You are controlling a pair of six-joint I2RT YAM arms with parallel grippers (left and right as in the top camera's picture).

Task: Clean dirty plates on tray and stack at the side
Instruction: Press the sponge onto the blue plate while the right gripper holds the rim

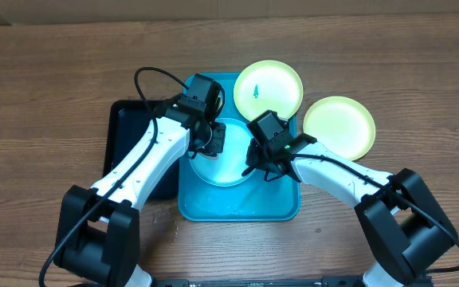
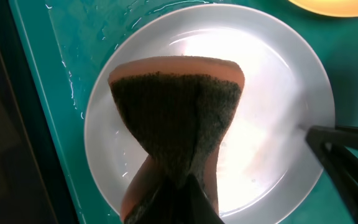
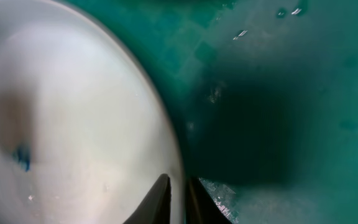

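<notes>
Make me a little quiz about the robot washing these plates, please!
1. True or false: the left fingers are shut on a sponge over the pale blue plate.
2. What do the right fingers pinch? A) the pale blue plate's rim B) a cup C) a spoon
3. How many green plates does the overhead view show?
Key: 1 true; 2 A; 3 two.
</notes>
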